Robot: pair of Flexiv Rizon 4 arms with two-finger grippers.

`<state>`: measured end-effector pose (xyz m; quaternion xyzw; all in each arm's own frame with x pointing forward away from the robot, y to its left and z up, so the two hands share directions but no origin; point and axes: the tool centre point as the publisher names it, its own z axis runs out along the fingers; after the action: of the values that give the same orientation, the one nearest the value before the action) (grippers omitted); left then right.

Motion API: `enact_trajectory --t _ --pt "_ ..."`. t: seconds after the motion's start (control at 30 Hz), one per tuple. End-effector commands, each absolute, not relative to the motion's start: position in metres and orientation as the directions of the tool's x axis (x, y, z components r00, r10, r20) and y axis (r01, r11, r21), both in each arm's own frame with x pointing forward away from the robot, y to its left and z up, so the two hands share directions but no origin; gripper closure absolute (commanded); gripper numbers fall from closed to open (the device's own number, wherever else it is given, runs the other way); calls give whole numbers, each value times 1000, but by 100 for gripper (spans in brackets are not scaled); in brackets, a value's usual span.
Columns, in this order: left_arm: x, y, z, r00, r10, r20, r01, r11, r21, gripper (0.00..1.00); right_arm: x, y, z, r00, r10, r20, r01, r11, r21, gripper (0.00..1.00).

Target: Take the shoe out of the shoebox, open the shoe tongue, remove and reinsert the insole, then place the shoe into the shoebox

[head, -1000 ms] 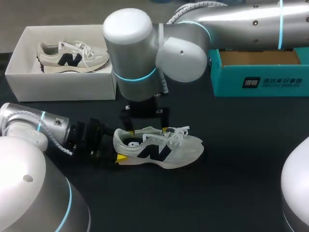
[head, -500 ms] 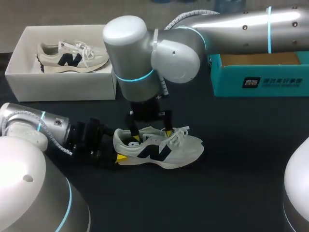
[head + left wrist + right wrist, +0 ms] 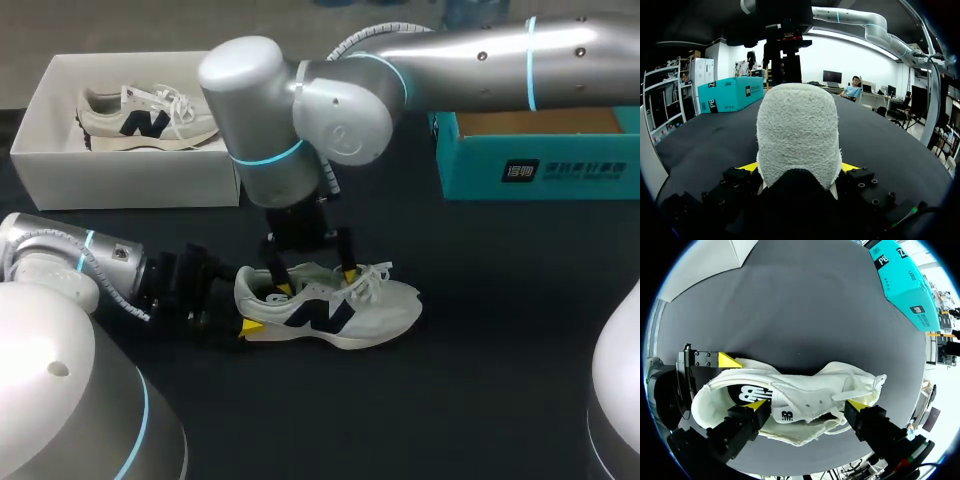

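Note:
A white sneaker with a dark logo (image 3: 340, 305) lies on its sole on the black table, toe to the right. My left gripper (image 3: 250, 305) is shut on its heel (image 3: 797, 130), one yellow tip on each side. My right gripper (image 3: 313, 278) hangs open straight over the shoe (image 3: 805, 390). One of its fingertips (image 3: 757, 406) sits at the ankle opening and the other (image 3: 857, 405) by the laces, with the tongue between them. The white shoebox (image 3: 130, 180) at the back left holds a second, matching sneaker (image 3: 150, 118).
A teal box (image 3: 540, 165) with an open top stands at the back right. The right arm's big elbow joint (image 3: 290, 110) hangs over the table's middle, between the two boxes. Bare black tabletop lies in front of the shoe and to its right.
My right arm has swung slightly left and its gripper has come down onto the shoe's opening. The left gripper and the shoe have stayed put.

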<state>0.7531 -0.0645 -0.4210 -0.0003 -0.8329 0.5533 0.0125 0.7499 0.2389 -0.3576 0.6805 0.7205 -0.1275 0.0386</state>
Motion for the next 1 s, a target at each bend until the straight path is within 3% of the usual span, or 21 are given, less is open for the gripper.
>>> enact_trajectory --t 0.03,0.3,0.33,0.37,0.4,0.53,0.57,1.0 --pt "754 -62 -423 -1000 14 21 -14 391 -920 100 748 237 -355 -62 968 -243 990 29 -135 0" --pt "754 -62 -423 -1000 14 21 -14 391 -920 100 749 231 -342 -47 961 -273 991 11 -130 0" --pt "754 -62 -423 -1000 14 21 -14 391 -920 100 749 231 -342 -44 959 -279 992 8 -129 5" --pt "754 -62 -423 -1000 14 21 -14 391 -920 100 749 230 -341 -40 958 -284 992 3 -129 29" --pt "754 -62 -423 -1000 14 21 -14 391 -920 100 749 229 -340 -34 958 -283 992 -2 -125 43" --pt "754 -62 -423 -1000 14 21 -14 391 -920 100 751 227 -337 -26 959 -283 993 -9 -120 78" --pt "754 -62 -423 -1000 14 21 -14 391 -920 100 751 227 -336 -26 958 -284 993 -9 -120 100" --pt "754 -62 -423 -1000 14 21 -14 391 -920 100 757 228 -324 -31 960 -278 994 1 -110 100"
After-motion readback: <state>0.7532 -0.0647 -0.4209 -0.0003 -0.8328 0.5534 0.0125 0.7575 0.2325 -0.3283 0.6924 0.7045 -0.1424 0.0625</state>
